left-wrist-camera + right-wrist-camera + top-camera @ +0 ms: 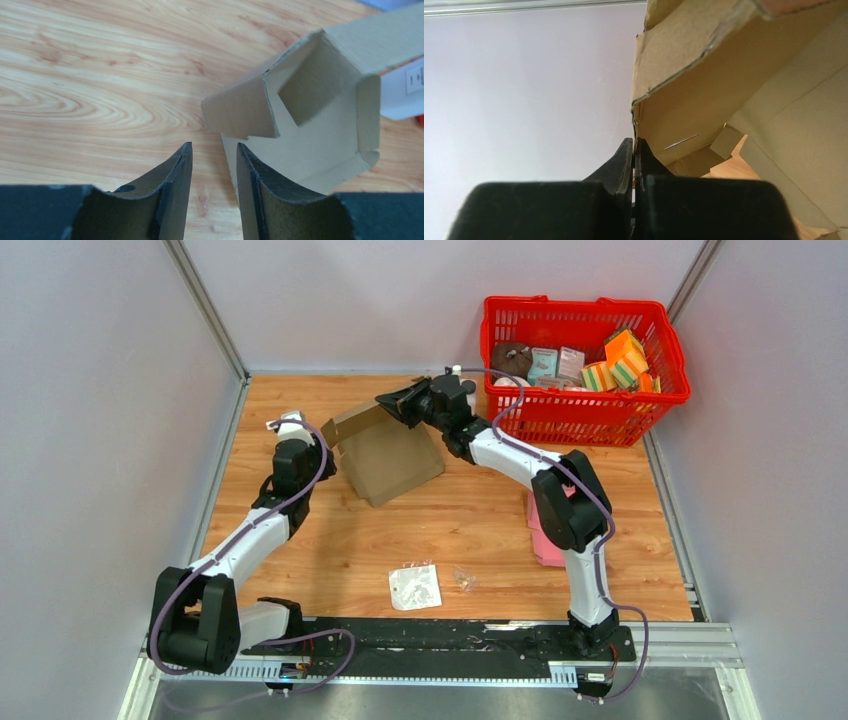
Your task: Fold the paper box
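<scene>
The brown paper box [392, 458] stands half-formed on the wooden table, towards the back, its flaps loose. My right gripper [388, 401] reaches in from the right and is shut on the box's upper flap. In the right wrist view the cardboard edge [638, 107] runs down into the closed fingertips of that gripper [634, 141]. My left gripper [212, 146] hovers over bare wood just left of the box [320, 135]. Its jaws are open with nothing between them. The box's open interior faces that camera.
A red basket [585, 418] with several packets stands at the back right. A pink object [545, 537] lies by the right arm. A white plastic bag [415, 587] and a small clear scrap [465, 580] lie near the front. Grey walls enclose the table.
</scene>
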You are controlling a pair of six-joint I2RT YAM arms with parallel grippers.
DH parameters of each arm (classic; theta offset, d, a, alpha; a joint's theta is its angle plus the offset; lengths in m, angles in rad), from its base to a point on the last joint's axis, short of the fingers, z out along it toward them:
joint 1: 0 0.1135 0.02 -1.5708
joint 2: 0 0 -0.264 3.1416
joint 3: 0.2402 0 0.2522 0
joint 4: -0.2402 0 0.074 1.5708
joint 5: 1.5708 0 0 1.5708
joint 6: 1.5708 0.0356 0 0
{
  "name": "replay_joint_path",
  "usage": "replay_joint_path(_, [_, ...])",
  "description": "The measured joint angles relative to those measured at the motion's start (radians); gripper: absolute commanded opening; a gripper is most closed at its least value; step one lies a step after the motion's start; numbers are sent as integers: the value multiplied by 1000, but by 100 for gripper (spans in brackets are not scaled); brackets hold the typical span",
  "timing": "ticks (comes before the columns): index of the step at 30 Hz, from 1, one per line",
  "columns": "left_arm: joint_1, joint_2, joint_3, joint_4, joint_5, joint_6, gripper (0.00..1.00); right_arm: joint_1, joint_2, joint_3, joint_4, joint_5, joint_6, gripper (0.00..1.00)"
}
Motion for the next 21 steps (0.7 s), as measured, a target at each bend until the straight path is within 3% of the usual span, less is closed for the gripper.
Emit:
replay_joint_path(3, [0,-6,-25,1,34,-8,45,0,34,-2,29,5,-14,0])
replay_joint_path(5, [1,-24,-47,-3,48,-12,31,0,60,-2,42,6,-26,0])
replay_joint_path(8, [15,-73,-74,-19,56,-24,30,0,88,-2,65,11,-47,0])
replay_joint_path(15, [121,-79,-82,-62,59,-76,39,-3,129,-2,106,13,-74,0])
replay_joint_path(21, [161,161,43,-78,114,-71,45,-9,143,-2,122,11,-76,0])
